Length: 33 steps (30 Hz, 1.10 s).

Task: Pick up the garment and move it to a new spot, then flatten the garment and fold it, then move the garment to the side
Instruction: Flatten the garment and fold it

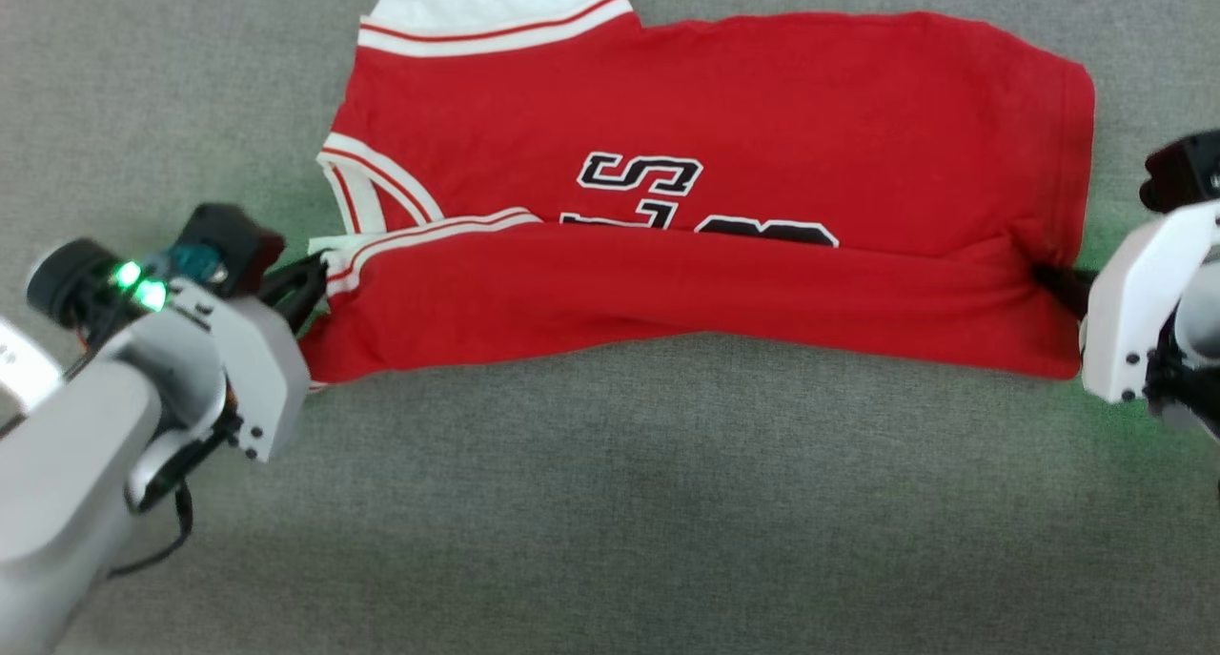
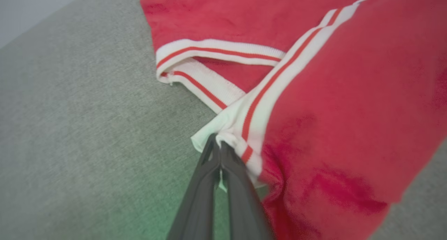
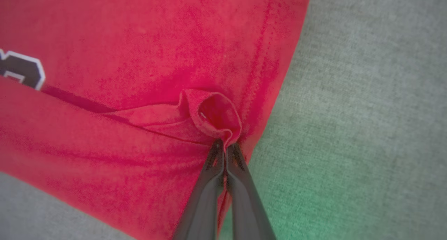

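Trying to figure out the fold here. The shirt (image 1: 724,112) is lying lengthwise on the grey mat (image 1: 610,502), collar end toward the robot's left. Its near long edge is sitting doubled over the front, hiding the lower half of the black lettering (image 1: 639,173). The left gripper (image 1: 315,276) is pinching the white striped sleeve trim (image 1: 448,226), squeezed together on it. The right gripper (image 1: 1048,278) is biting a small bunched roll of the hem (image 3: 213,114), clamped just as tight. What's it needing to get right? (newbie_folds)

I'm guessing it's laying that flap (image 1: 667,293) down. So I'm thinking both ends should be travelling together, level, and pulling gently apart so the cloth between them is lying taut. The crease along the near side is bowing in the middle, so I'm betting on evening that out before letting go. The right pinch is looking tiny to me, so yanking is risking a slip. Lowering both corners flat onto the shirt and only then opening up is seeming safest. (shirtbot_fan)
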Tool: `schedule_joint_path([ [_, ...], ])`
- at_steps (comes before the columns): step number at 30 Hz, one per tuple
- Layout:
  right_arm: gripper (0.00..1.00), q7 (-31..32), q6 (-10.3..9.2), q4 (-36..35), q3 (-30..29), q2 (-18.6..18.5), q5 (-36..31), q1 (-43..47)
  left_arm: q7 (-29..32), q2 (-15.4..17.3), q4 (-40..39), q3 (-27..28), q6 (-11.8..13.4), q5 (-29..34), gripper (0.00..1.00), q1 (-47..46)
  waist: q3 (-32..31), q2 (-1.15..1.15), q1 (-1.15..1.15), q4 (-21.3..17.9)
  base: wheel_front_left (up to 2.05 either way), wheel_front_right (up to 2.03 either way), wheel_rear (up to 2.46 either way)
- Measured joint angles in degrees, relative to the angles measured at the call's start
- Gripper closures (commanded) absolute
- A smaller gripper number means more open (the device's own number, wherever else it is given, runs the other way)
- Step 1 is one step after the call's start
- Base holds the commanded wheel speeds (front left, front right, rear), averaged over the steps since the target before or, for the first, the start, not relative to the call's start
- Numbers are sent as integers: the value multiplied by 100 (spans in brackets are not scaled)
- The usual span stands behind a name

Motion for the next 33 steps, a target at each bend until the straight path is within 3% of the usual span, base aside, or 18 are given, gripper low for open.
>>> schedule_joint_path([
  [4, 100, -1, 2, 268, 169, -26, -66, -344, 291, -64, 311, -432, -104, -26, 100, -504, 103, 0, 0, -24, 0, 0, 0],
  [13, 100, 101, 8, 975, 633, -23, -185, -1076, 592, 18, 535, -1556, -112, -838, 100, -1414, 271, 0, 0, -114, 0, 0, 0],
  [22, 100, 115, 8, 1656, 1057, 27, -213, -1573, 464, -34, 867, -2215, -115, -1357, 100, -1860, 331, 0, 0, -130, 0, 0, 0],
  [27, 100, 97, 8, 1916, 1183, 54, -124, -1715, 497, -96, 1000, -2315, -115, -1581, 100, -1917, 320, 0, 0, -121, 0, 0, 0],
  [28, 100, 80, 8, 1970, 1204, 58, -105, -1739, 535, -109, 1031, -2328, -115, -1675, 95, -1924, 312, 0, 0, -121, 0, 0, 0],
  [31, 100, -21, 8, 2125, 1274, 74, -88, -1783, 754, -160, 1135, -2346, -115, -1983, 63, -1973, 269, 0, 0, -115, 0, 0, 0],
  [32, 100, -53, 8, 2184, 1288, 80, -69, -1801, 831, -169, 1183, -2350, -115, -2098, 63, -1991, 248, 0, 0, -111, 0, 0, 0],
  [33, 100, -104, 8, 2237, 1298, 89, -52, -1804, 929, -185, 1207, -2357, -114, -2180, 54, -2015, 224, 0, 0, -106, 0, 0, 0],
])
